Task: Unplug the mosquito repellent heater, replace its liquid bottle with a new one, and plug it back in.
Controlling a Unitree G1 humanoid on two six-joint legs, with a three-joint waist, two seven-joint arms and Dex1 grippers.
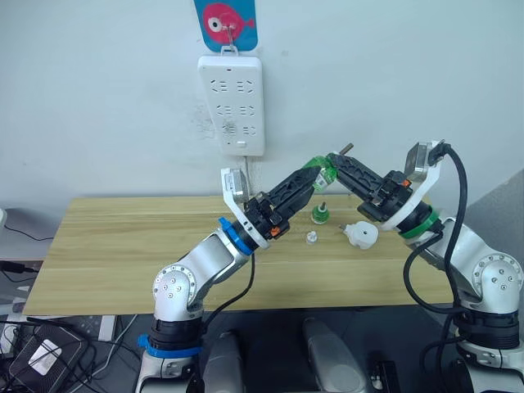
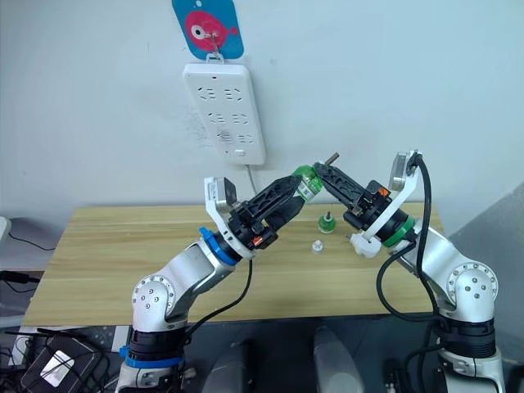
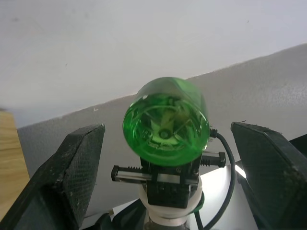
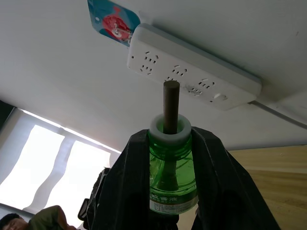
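My right gripper [image 4: 170,143] is shut on a translucent green bottle [image 4: 171,167], held in the air in front of the wall. Its dark wick stem [image 4: 171,103] sticks out of a white neck. My left gripper [image 1: 313,175] is open at the bottle's [image 1: 325,173] base, with a finger [image 3: 72,177] on each side and not touching. A second green bottle [image 1: 320,214] stands on the table, and a small white cap [image 1: 311,237] lies near it. I cannot tell which bottle is the new one. The white heater [image 1: 360,235] lies unplugged on the table below my right gripper.
A white power strip [image 1: 232,105] hangs on the wall from a hook with a fish sticker [image 1: 226,23], its cord running down behind the wooden table [image 1: 123,246]. Cables and a black box [image 1: 45,354] lie on the floor at the left.
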